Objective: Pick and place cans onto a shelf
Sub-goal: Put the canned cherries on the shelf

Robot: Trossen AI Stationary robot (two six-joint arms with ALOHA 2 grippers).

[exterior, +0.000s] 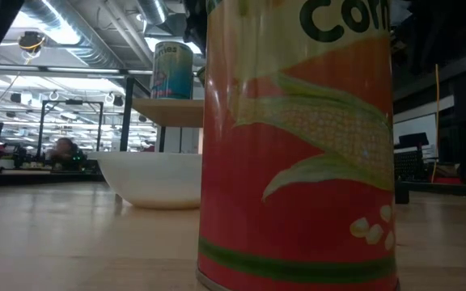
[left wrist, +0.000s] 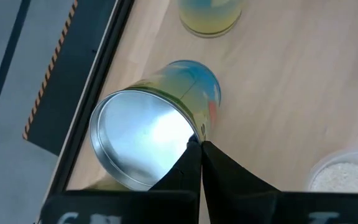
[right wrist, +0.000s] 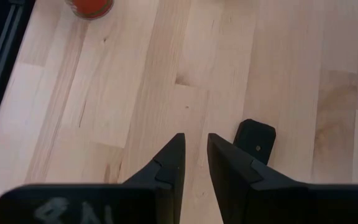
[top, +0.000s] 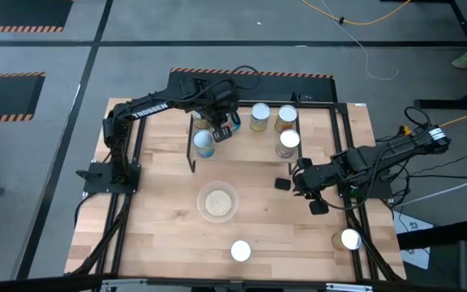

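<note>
The cans sit in two groups. On the shelf point(top: 324, 134) at the far side of the counter point(top: 160, 211) I count a blue-labelled can point(top: 204, 143) and one other at the left end and three more, at point(top: 259, 116), point(top: 287, 118) and point(top: 289, 143), toward the right. Two remain on the counter near its front edge: one centre-front point(top: 241, 251), one at the front right point(top: 349, 238). The low view is filled by an orange corn-labelled can point(exterior: 298, 145) standing upright close to the lens; I cannot match it with certainty to either.

Handling judgement: these are rigid metal tins, likely moderately heavy if full, with smooth paper labels that could slip under a light pinch. I would take hold across the side wall at mid-height, axis upright, not by the rim.

The left end effector point(left wrist: 199, 144) is over the left end of the shelf, fingers pressed together and holding nothing, tips at the rim of the blue-labelled can, whose bright top point(left wrist: 143, 140) faces the wrist camera. Whether they touch the rim I cannot tell.

The right end effector point(right wrist: 194, 152) hovers low over bare counter at the right, fingers narrowly parted, empty, a small black block point(right wrist: 255, 140) just beside it. A clear bowl point(top: 218, 202) of beige grains stands mid-counter, between the shelf and the front cans.
</note>
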